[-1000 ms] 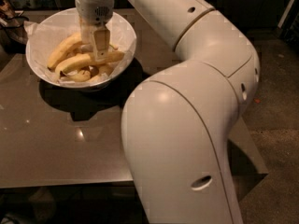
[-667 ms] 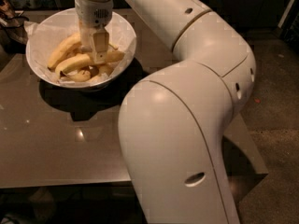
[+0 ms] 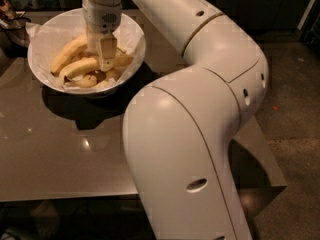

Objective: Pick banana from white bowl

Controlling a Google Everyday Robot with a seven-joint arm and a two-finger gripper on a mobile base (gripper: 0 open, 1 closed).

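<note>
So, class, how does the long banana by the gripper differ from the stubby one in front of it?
The banana is long and gently curved; the small banana is short and stubby. The banana lies at the gripper, down inside the white bowl; the small banana sits nearer the front rim. Both are yellow.

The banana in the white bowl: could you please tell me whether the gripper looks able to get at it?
Probably yes: the gripper hangs inside the white bowl, directly over the banana, and nothing lies between them, though other bananas crowd beside it.
</note>
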